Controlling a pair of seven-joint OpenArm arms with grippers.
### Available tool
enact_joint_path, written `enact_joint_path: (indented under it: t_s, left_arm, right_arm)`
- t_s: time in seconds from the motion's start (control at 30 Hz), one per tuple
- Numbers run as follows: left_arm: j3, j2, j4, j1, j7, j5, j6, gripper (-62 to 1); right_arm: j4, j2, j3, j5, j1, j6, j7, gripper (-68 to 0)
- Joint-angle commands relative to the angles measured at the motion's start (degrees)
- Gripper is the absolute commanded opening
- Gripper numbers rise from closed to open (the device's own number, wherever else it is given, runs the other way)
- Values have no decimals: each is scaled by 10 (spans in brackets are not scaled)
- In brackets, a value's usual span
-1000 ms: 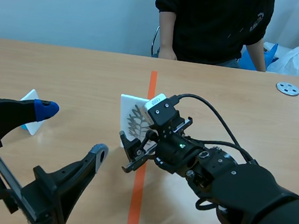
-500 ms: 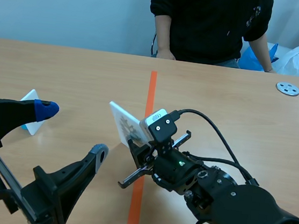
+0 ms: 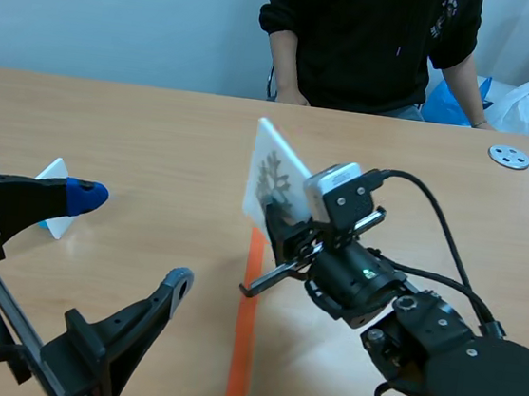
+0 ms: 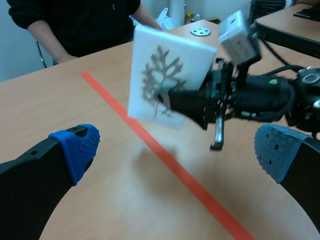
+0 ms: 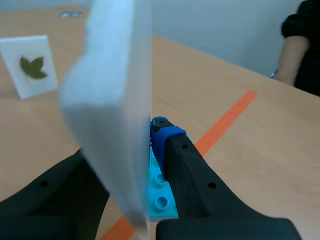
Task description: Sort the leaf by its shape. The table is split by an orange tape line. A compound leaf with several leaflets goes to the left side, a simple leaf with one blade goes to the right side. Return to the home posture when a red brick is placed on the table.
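The right end effector (image 3: 277,226) pinched a white card (image 3: 270,170) printed with a grey, many-branched leaf. It held the card tilted in the air above the orange line (image 3: 242,348). The left end effector (image 3: 131,237) hung low over the surface (image 3: 158,129), fingers spread wide around nothing. Near it stood a second card (image 3: 55,172) showing a green leaf. A person (image 3: 369,38) sat across.

— Where is the left gripper (image 3: 131,237)?
— Low on its own side, fingers spread wide apart, blue pads (image 4: 75,150) bare.
— And the right arm?
— It comes in from the right and reaches the middle. The right gripper (image 3: 278,233) hangs above the table, fingers pinched on a leaf card (image 3: 269,175).
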Motion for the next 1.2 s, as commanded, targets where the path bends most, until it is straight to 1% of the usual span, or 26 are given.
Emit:
enact_joint_path:
  t_s: [0.0, 0.2, 0.37, 0.47, 0.57, 0.67, 0.73, 0.83, 0.93, 0.97, 1.03, 1.07, 1.1, 1.17]
  left_arm:
    - [-2, 1, 2, 2, -8, -3, -1, 14]
    - [-2, 1, 2, 2, -8, 0, -1, 14]
    - [-2, 1, 2, 2, -8, 5, -1, 14]
    - [-2, 1, 2, 2, -8, 5, -1, 14]
    - [-2, 1, 2, 2, -8, 5, -1, 14]
    - [-2, 1, 2, 2, -8, 5, -1, 14]
    - [-2, 1, 2, 2, -8, 5, -1, 14]
    - [-2, 1, 2, 2, -8, 5, -1, 14]
    - [-2, 1, 2, 2, -8, 5, -1, 14]
    - [-2, 1, 2, 2, -8, 5, -1, 14]
    - [-2, 1, 2, 2, -8, 5, -1, 14]
    - [-2, 1, 2, 2, -8, 5, -1, 14]
    - [-2, 1, 2, 2, -8, 5, -1, 14]
    - [-2, 1, 2, 2, -8, 5, -1, 14]
  right_arm:
    - [19, 11, 16, 23, -1, -2, 7, -598]
    - [34, 29, 88, 89, -26, -1, -7, -598]
    - [34, 40, 152, 142, -33, -1, -50, -598]
    - [34, 49, 191, 160, -33, -1, -78, -598]
    - [34, 59, 226, 161, -34, -1, -107, -598]
    - [34, 69, 251, 182, -36, -2, -125, -599]
    - [34, 75, 265, 188, -38, -2, -136, -599]
    - [34, 79, 286, 188, -40, -12, -147, -599]
    - [34, 83, 301, 188, -39, -16, -152, -599]
    - [34, 85, 304, 188, -39, -22, -152, -599]
    - [33, 87, 305, 187, -37, -49, -157, -599]
    - [33, 88, 305, 185, -35, -56, -163, -598]
    - [32, 88, 305, 186, -32, -60, -168, -598]
    - [24, 87, 305, 186, -20, -60, -181, -598]
